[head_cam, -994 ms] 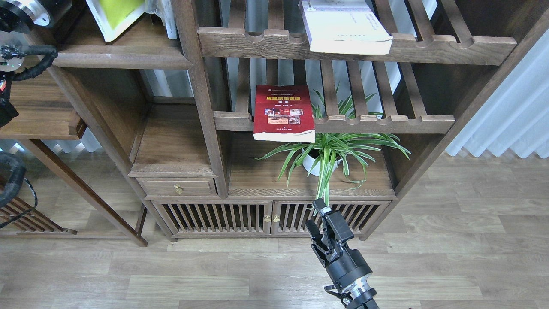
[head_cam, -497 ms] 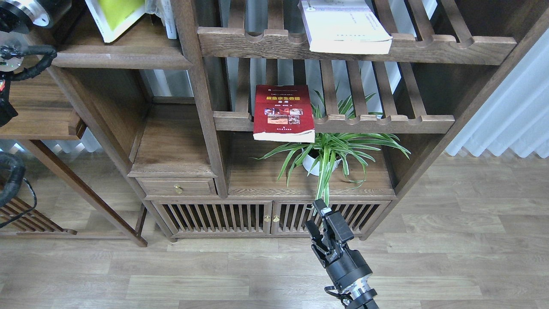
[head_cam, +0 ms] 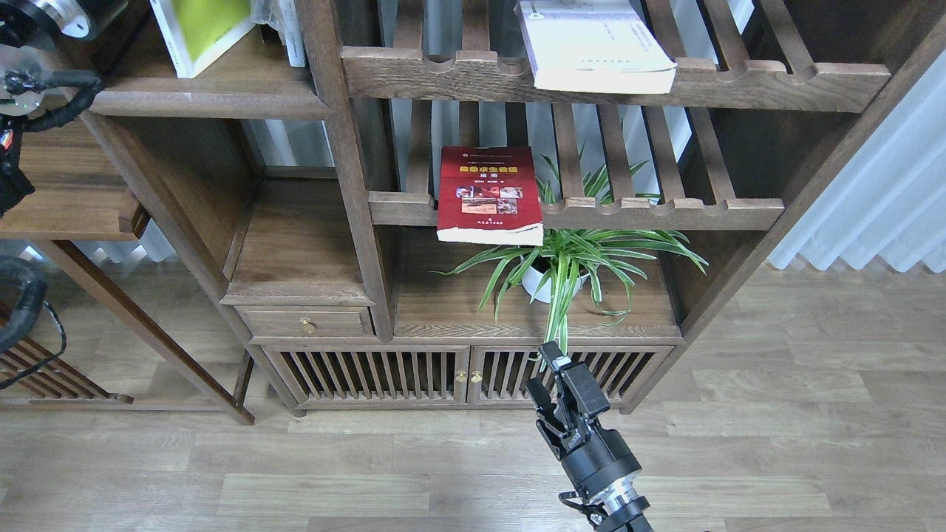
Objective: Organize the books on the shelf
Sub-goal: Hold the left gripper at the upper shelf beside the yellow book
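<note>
A yellow-green book [head_cam: 201, 29] stands leaning on the solid dark plank shelf [head_cam: 214, 100] at the top left, its top cut off by the frame. A dark red book [head_cam: 488, 193] lies flat on the middle slatted shelf, overhanging the front rail. On the upper slatted shelf lies a pale lilac-white book [head_cam: 595, 52], also overhanging. Only my left arm's silver wrist part [head_cam: 52, 15] shows in the top left corner; its gripper is out of view. My right gripper [head_cam: 543, 374] hangs low before the cabinet doors, open and empty.
A potted spider plant [head_cam: 565, 266] sits under the red book. Thin clear-wrapped items [head_cam: 288, 29] stand to the right of the yellow-green book. An upright post [head_cam: 347, 170] divides the two bays. A side table [head_cam: 66, 192] stands at left. Curtains [head_cam: 879, 199] hang at right.
The yellow-green book has shifted slightly and stands a little more upright. The left arm's wrist part has moved a little. My right arm has stayed still.
</note>
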Controlling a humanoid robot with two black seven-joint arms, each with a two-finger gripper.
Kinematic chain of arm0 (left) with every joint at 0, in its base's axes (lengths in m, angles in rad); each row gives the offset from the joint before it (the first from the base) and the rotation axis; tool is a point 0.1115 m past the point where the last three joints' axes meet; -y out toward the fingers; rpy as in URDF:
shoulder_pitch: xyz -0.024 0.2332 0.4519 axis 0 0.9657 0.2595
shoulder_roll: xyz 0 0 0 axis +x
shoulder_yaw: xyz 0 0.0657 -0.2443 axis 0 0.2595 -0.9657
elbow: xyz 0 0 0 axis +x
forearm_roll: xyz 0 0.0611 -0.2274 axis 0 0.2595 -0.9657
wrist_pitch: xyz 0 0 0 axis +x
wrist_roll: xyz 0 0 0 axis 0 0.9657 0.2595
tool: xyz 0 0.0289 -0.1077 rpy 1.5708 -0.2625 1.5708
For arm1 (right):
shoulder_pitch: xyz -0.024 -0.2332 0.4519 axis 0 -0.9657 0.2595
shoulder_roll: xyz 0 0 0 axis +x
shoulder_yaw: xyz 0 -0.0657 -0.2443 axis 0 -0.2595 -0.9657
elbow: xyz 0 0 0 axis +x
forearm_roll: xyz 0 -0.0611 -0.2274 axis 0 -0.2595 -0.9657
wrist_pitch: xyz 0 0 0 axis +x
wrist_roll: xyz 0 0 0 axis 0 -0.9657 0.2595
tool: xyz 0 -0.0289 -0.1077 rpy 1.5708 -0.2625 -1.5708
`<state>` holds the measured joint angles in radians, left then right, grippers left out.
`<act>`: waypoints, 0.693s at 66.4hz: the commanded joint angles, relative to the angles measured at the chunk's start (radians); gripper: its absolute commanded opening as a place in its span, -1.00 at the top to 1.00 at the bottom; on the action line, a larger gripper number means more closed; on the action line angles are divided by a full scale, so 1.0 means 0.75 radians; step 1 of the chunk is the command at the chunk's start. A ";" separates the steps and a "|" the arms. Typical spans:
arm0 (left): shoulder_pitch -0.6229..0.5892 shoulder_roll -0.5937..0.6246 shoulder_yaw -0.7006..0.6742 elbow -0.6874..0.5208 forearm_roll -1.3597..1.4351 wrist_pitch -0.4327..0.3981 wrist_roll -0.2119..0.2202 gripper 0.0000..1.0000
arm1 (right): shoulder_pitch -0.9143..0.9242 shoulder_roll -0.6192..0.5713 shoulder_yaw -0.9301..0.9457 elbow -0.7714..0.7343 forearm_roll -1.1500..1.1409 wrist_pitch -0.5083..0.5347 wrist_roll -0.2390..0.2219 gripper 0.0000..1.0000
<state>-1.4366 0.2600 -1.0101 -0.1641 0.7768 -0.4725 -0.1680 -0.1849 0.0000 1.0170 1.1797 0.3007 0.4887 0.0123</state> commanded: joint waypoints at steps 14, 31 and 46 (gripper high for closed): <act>-0.085 -0.056 0.001 -0.004 -0.066 0.006 0.001 -0.22 | 0.003 0.000 0.000 0.000 0.000 0.000 0.000 -0.97; -0.142 -0.021 -0.009 -0.092 -0.113 0.004 0.013 -0.57 | 0.028 0.000 -0.004 0.000 0.000 0.000 0.000 -0.97; -0.089 0.107 -0.015 -0.280 -0.205 -0.006 0.177 -0.77 | 0.038 0.000 0.000 0.000 0.000 0.000 -0.002 -0.97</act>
<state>-1.5294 0.3000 -1.0203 -0.3078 0.6705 -0.4737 -0.0846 -0.1614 0.0000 1.0151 1.1797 0.3007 0.4887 0.0110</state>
